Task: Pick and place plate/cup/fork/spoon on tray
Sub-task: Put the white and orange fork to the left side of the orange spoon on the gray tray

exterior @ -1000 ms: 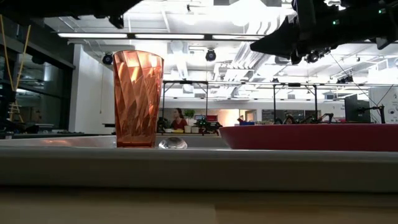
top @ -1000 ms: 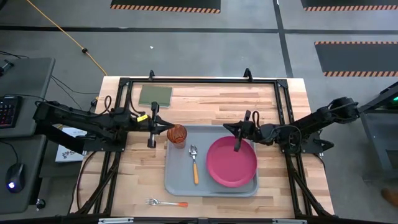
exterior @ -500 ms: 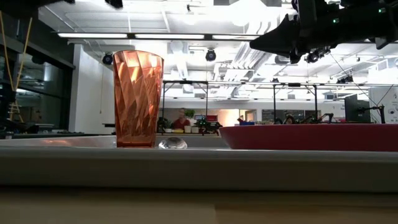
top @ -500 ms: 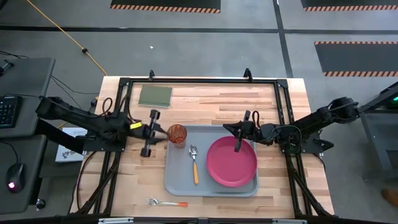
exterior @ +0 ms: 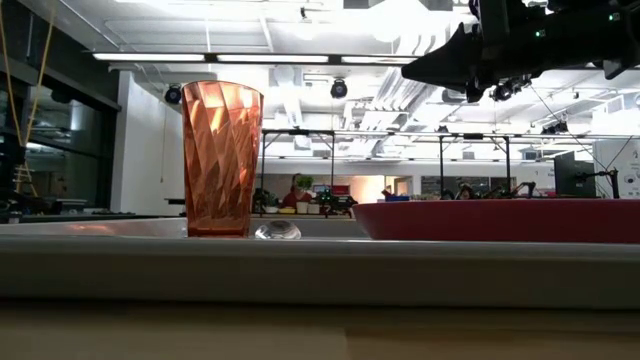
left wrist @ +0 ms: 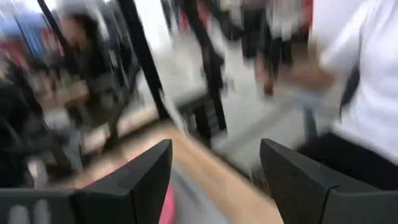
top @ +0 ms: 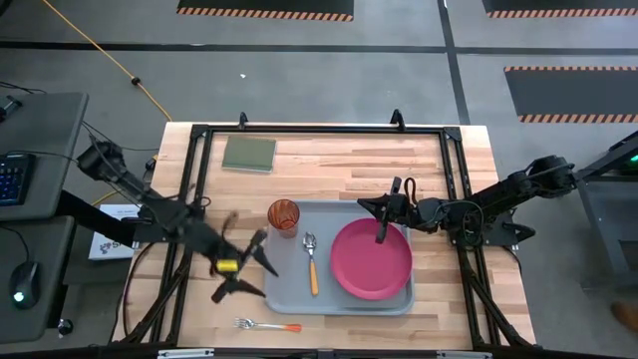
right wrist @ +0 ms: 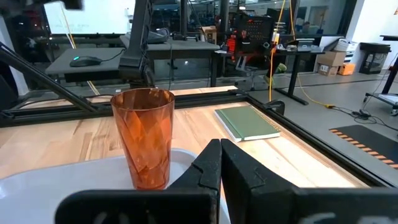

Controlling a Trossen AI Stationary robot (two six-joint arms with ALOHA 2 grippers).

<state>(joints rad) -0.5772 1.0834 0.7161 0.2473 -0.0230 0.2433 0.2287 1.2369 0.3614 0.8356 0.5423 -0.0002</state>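
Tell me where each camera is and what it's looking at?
High view: above, looking down; both arms, tray, fork on the table.
Low view: table height, looking across; cup, plate, an arm overhead.
Left wrist view: on the left arm; blurred, left gripper open.
Right wrist view: on the right arm; right gripper shut, facing the cup.
Shared: the cup shows in the high, low and right wrist views.

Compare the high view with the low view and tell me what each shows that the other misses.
Only the high view shows the fork lying on the bare table outside the tray, the green pad, the spoon's orange handle, and the left tool open at the tray's left edge.

Only the low view shows the room behind the table, with ceiling lights and distant desks.

Both show the cup standing upright on the tray, the spoon, the plate, and the right tool shut above the plate.
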